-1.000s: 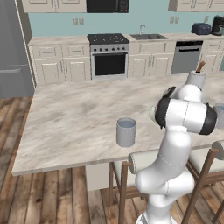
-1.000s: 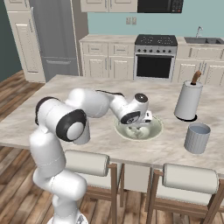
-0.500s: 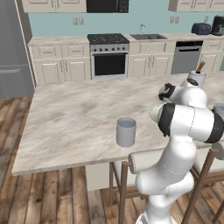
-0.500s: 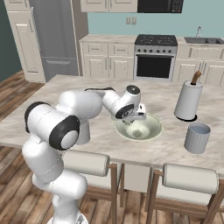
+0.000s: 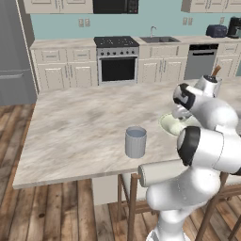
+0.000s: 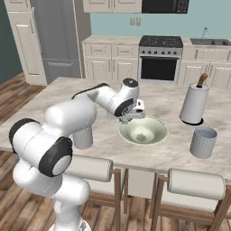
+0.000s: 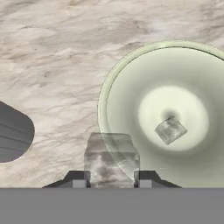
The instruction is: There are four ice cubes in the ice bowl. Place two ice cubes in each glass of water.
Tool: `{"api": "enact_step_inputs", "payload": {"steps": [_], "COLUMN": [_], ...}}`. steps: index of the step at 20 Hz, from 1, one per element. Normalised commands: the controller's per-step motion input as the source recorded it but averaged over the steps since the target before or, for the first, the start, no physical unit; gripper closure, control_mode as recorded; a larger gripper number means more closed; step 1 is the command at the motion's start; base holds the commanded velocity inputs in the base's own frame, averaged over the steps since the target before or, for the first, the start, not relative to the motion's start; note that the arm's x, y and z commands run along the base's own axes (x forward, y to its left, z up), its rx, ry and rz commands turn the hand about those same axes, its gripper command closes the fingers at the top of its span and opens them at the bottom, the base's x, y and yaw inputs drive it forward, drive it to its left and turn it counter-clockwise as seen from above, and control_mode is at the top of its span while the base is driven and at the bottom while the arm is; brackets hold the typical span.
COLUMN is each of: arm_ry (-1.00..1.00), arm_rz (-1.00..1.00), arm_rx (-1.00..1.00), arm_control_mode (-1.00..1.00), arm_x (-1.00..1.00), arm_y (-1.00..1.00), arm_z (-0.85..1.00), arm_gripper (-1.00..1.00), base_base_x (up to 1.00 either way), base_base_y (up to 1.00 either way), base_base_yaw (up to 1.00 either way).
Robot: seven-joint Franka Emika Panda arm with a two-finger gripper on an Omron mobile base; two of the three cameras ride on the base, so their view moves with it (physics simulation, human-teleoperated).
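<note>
The gripper [image 7: 111, 179] jaws are grasping one ice cube [image 7: 111, 158] over the ice bowl's [image 6: 155, 137] rim near the bench's front edge, one cube [image 7: 170, 130] is lying inside, so filling both glasses [image 5: 135, 141] [image 6: 203, 141] looks about half done.

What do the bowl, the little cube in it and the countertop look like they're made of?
Bowl: pale green-white with a soft sheen, probably glazed ceramic.
Cube: cloudy grey and see-through, looks like ice.
A second cube between the gripper's fingertips looks the same.
Countertop: beige with grey veins, like polished marble, perhaps laminate.
</note>
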Motion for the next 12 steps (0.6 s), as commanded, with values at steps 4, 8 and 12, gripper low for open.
{"api": "enact_step_inputs", "payload": {"steps": [4, 8, 12], "arm_ry": [0.0, -0.01, -0.06], "arm_rz": [0.05, 0.08, 0.1], "arm_rx": [0.0, 0.0, 0.0], "arm_control_mode": [-1.0, -1.0, -1.0], "arm_x": [-0.58, -0.5, -0.21], "arm_y": [0.65, 0.78, 0.71], "arm_z": [0.11, 0.02, 0.02], "arm_gripper": [1.0, 1.0, 1.0], "base_base_x": [0.0, 0.0, 0.0], "base_base_y": [0.0, 0.0, 0.0], "base_base_yaw": [0.0, 0.0, 0.0]}}
